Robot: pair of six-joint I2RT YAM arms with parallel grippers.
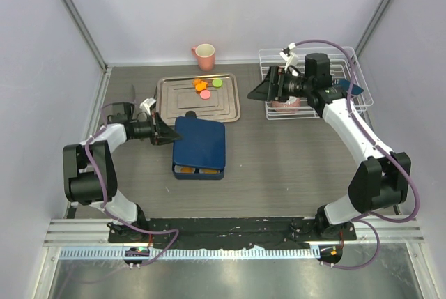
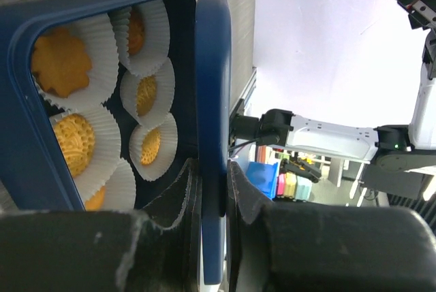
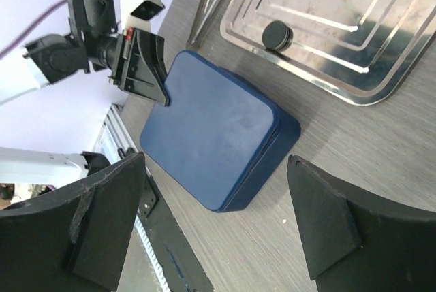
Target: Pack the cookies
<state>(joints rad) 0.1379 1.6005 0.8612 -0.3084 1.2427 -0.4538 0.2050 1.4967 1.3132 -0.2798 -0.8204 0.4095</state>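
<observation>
A dark blue box [image 1: 198, 172] stands mid-table with its lid [image 1: 201, 142] lying over it, shifted back so the front row of cups shows. My left gripper [image 1: 165, 132] is shut on the lid's left edge [image 2: 212, 101]. Under the raised lid, orange cookies [image 2: 61, 60] sit in white paper cups. More cookies lie on the steel tray [image 1: 174, 104]: orange [image 1: 198, 84], pink [image 1: 205, 94] and green [image 1: 217, 83], plus a black one [image 3: 276, 33]. My right gripper [image 1: 263, 91] hangs open and holds nothing, above the table to the right of the tray.
A pink mug [image 1: 204, 55] stands behind the tray by the back wall. A white wire rack [image 1: 317, 116] at the back right holds a pink object [image 1: 286, 104]. The right arm reaches across the rack.
</observation>
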